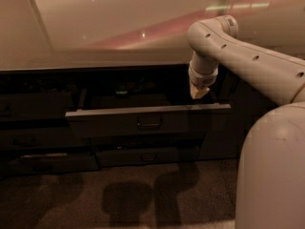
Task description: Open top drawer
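The top drawer (pixel 114 120) is a wide dark grey drawer under the pale counter, pulled partly out, with a small central recessed pull (pixel 149 123) on its front. Its inside is dark and hard to make out. My gripper (pixel 199 93) hangs from the white arm that comes in from the right and sits just above the right end of the drawer's front edge, clear of the pull. Its tip points down at the drawer's open top.
A pale counter top (pixel 95 32) runs above the drawers. Shorter dark drawers (pixel 143 155) lie below and to the left (pixel 28 104). The robot's white body (pixel 274 171) fills the lower right. The floor (pixel 119 194) in front carries shadows.
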You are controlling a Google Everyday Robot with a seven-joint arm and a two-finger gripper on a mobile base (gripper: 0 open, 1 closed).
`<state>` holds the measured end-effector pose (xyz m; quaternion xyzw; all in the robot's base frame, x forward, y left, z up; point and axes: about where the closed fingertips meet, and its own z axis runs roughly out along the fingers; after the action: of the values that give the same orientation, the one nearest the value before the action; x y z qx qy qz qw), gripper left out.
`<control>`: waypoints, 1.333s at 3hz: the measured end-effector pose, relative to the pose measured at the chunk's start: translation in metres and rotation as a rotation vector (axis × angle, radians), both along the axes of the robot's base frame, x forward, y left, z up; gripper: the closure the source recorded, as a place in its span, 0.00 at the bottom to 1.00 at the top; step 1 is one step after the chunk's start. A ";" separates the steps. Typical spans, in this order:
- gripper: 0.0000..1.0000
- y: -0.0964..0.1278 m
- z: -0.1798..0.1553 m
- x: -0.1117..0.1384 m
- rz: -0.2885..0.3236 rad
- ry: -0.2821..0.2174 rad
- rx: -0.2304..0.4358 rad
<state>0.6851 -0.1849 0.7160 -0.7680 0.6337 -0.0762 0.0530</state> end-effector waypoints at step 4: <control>1.00 -0.014 -0.062 -0.010 -0.026 0.127 -0.025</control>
<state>0.6747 -0.1989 0.6541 -0.7635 0.6449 -0.0357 0.0020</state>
